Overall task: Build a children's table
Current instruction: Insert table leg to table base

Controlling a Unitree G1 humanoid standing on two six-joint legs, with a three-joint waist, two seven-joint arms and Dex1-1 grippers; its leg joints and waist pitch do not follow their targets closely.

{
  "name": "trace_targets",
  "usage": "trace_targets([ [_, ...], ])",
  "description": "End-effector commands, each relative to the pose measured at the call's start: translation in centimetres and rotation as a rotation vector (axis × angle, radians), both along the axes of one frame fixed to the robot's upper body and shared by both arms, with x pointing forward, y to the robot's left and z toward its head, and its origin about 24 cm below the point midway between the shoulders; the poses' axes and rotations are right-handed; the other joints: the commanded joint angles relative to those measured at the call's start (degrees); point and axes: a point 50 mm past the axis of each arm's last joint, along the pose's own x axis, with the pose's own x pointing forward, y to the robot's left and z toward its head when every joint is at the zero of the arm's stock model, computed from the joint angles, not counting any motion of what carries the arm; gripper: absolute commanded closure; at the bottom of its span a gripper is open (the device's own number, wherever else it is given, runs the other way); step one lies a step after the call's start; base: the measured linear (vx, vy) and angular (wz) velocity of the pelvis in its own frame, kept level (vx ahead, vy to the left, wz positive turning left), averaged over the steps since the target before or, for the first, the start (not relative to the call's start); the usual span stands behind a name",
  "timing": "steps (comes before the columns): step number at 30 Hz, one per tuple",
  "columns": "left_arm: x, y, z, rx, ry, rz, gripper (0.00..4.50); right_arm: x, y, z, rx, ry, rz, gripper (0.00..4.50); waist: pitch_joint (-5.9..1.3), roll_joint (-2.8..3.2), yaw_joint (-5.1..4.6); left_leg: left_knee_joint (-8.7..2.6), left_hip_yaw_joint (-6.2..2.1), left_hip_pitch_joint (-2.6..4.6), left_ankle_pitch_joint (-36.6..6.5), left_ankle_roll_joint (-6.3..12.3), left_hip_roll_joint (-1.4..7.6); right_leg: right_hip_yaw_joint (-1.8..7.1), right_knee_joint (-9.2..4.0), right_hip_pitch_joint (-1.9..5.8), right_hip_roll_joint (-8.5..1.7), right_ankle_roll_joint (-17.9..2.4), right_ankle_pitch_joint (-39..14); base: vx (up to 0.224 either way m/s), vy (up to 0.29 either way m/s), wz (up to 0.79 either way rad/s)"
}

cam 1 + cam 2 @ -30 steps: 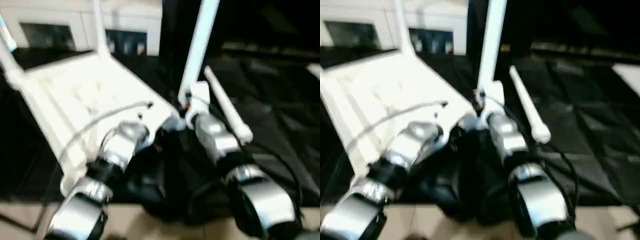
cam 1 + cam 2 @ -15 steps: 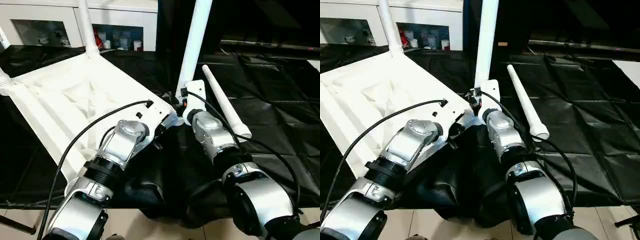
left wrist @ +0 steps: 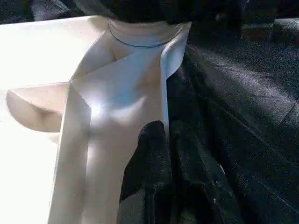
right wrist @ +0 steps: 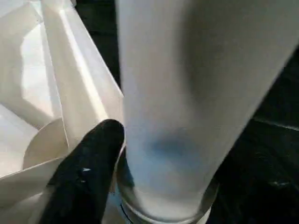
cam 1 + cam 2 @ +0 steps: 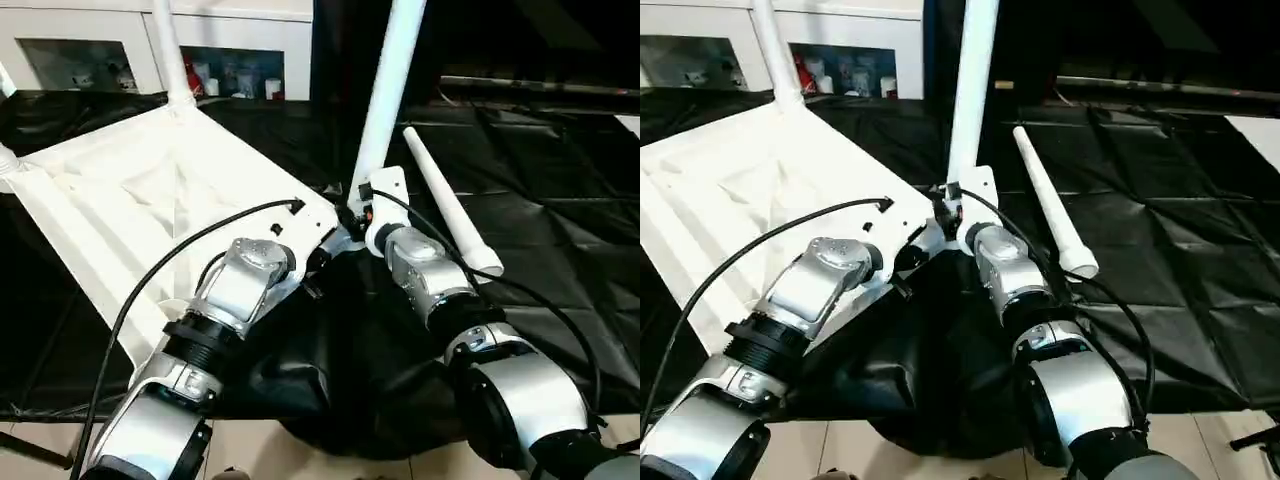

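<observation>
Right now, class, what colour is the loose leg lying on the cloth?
White; the loose leg shows best in the left eye view.

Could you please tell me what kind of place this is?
Probably an indoor room set up as a robot workspace: a black quilted cloth covers the work surface, a white cabinet with glass doors stands behind, and pale floor tiles show below.

upturned white table top [image 5: 750,190] on the black cloth [image 5: 1160,240]; legs stand at three of its corners, a loose leg [image 5: 1050,205] lies beside.
</observation>
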Motion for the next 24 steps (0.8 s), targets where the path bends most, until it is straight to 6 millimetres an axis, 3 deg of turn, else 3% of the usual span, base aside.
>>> trace_targets([
  [1,0.0,-1.2,0.8,-0.012,-0.033,-0.047,4.50,-2.3,0.9,-4.4,-0.018,0.219,0.063,1.08,-2.37,0.89,0.19,-4.21,-0.18,-0.92,-12.7,1.53,2.25,3.81,-5.46,2.31,-4.70,-9.8,-16.1,0.000,0.000,0.00],
  [6,0.0,-1.1,1.0,-0.021,-0.046,-0.066,4.50,-1.8,0.7,-3.3,0.002,0.163,0.100,0.65,-2.55,0.84,0.25,-4.13,-0.17,-0.92,-12.2,1.81,2.29,3.83,-5.46,2.42,-4.83,-9.8,-16.3,0.000,0.000,0.00],
  [8,0.0,-1.0,1.0,-0.025,-0.047,-0.079,4.50,-1.6,0.6,-2.9,0.008,0.139,0.124,0.54,-2.92,0.80,0.31,-3.86,-0.11,-1.10,-9.5,2.26,2.29,3.80,-5.00,2.66,-4.78,-10.6,-12.4,0.000,0.000,0.00],
  [10,-0.1,-0.8,1.0,-0.026,-0.052,-0.104,4.50,-1.3,0.2,-2.0,0.017,0.096,0.172,0.35,-3.38,0.85,0.41,-3.07,0.25,-1.14,-3.9,4.00,2.20,3.74,-3.99,2.68,-4.49,-12.8,-2.9,0.000,0.000,0.00],
  [12,-0.1,-0.5,1.0,-0.024,-0.051,-0.119,4.50,-1.2,-0.2,-1.6,0.015,0.071,0.197,0.19,-3.42,1.10,0.40,-2.90,0.29,-1.55,-1.8,5.11,2.18,3.54,-3.51,3.04,-4.40,-14.3,1.3,0.000,0.000,0.00],
  [14,-0.1,-0.2,1.0,-0.024,-0.049,-0.127,4.50,-1.1,-0.6,-1.2,0.009,0.053,0.218,0.03,-3.37,0.95,0.34,-2.87,0.44,-1.51,-2.9,5.37,2.23,3.50,-3.54,3.12,-4.43,-14.9,1.6,0.000,0.000,0.00],
  [15,-0.2,0.0,1.0,-0.024,-0.049,-0.139,4.50,-1.0,-0.9,-1.0,-0.001,0.039,0.230,0.03,-3.46,1.28,0.37,-2.79,0.49,-1.41,-3.0,5.47,2.24,3.52,-3.47,3.11,-4.45,-15.3,1.6,0.000,0.000,0.00],
  [17,-0.3,0.2,1.0,-0.025,-0.046,-0.149,4.50,-0.9,-1.4,-0.7,-0.015,0.020,0.248,0.03,-3.61,1.27,0.37,-2.70,0.50,-1.42,-2.8,5.49,2.29,3.48,-3.38,3.23,-4.45,-15.6,1.9,0.000,0.000,0.00],
  [22,-0.6,1.1,0.9,-0.018,-0.038,-0.198,4.50,-1.2,-2.9,0.3,-0.043,-0.039,0.337,0.03,-4.08,1.11,0.65,-1.92,0.70,-1.35,2.3,7.86,2.16,3.46,-2.38,3.39,-4.24,-17.0,10.2,0.000,0.000,0.00],
  [24,-0.8,1.3,1.0,-0.021,-0.040,-0.248,4.50,-1.5,-3.6,0.7,-0.061,-0.057,0.383,0.03,-4.19,0.91,0.95,-1.71,0.66,-1.35,3.1,8.79,2.09,3.37,-2.24,3.56,-4.16,-17.1,11.3,0.000,0.000,0.00],
])
